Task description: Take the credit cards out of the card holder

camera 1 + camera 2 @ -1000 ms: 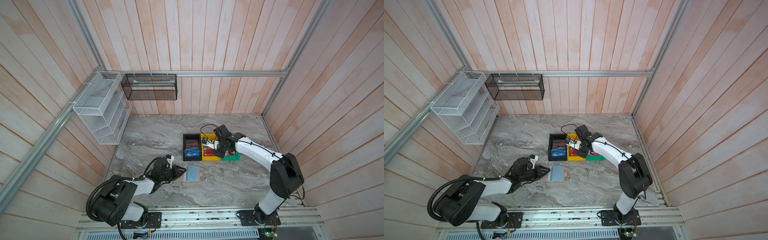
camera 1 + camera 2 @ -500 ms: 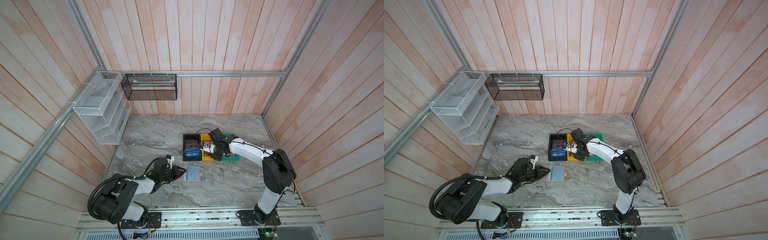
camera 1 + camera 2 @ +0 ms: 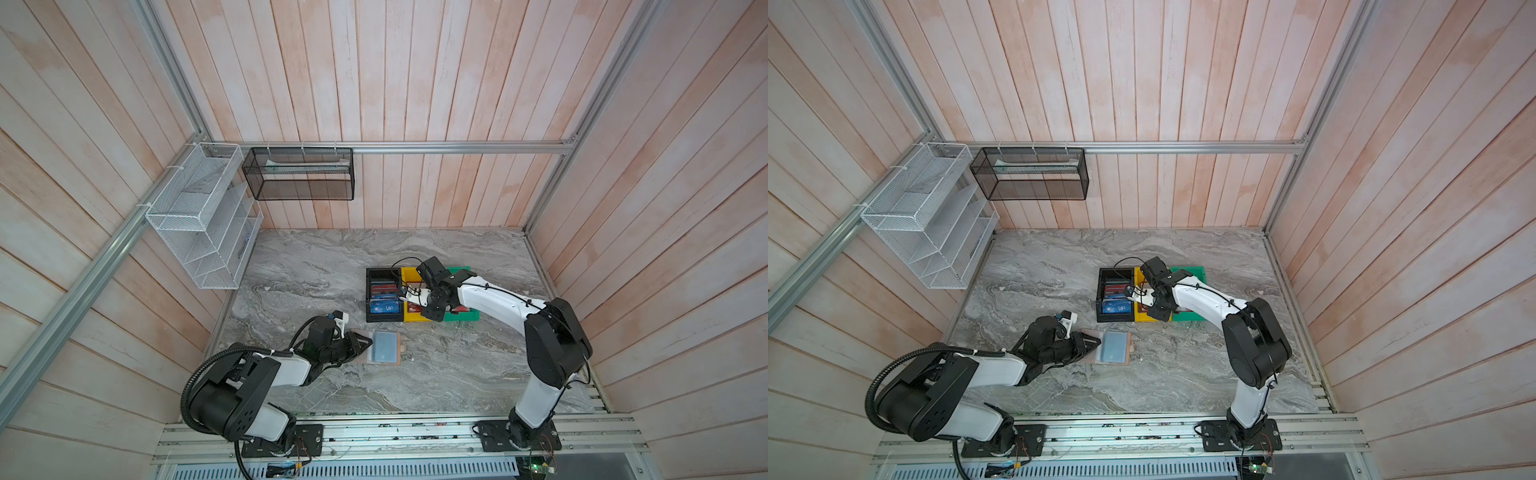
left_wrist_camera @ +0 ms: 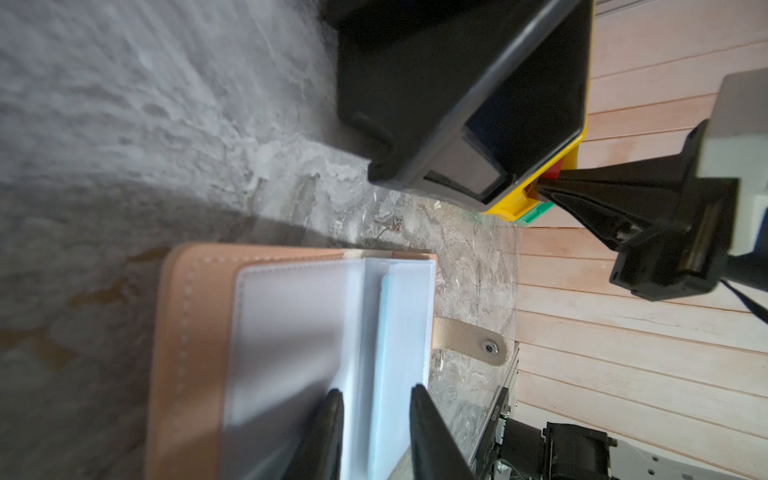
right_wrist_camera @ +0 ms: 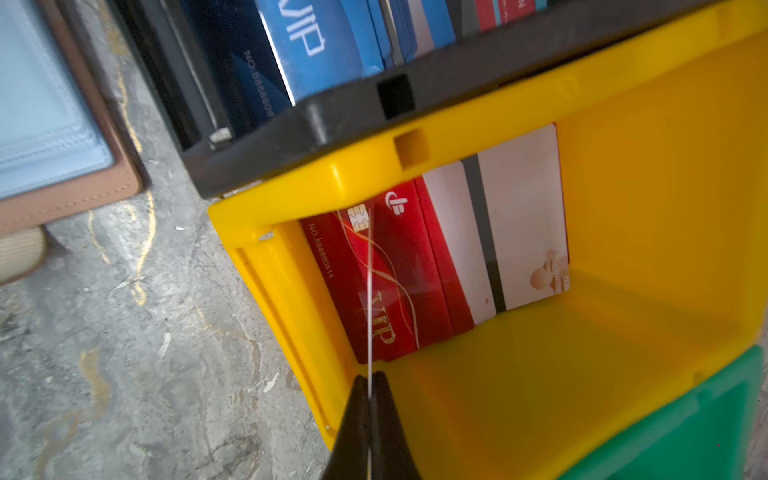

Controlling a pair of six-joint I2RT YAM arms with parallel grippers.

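One credit card [image 5: 369,291] rides edge-on, your right gripper [image 5: 369,380] jaws clamped on it: lower it into the yellow bin [image 5: 582,374] before releasing, left gripper [image 4: 376,397] jaws parted over the card holder [image 4: 199,332].

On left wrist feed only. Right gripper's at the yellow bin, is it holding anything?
Observer: Yes. The right gripper is shut on a thin card, seen edge-on in its wrist view.
Operator: What's in the yellow bin?
Observer: The yellow bin holds red VIP cards and pale cards.
Operator: Black bin?
Observer: The black bin has blue VIP cards inside.
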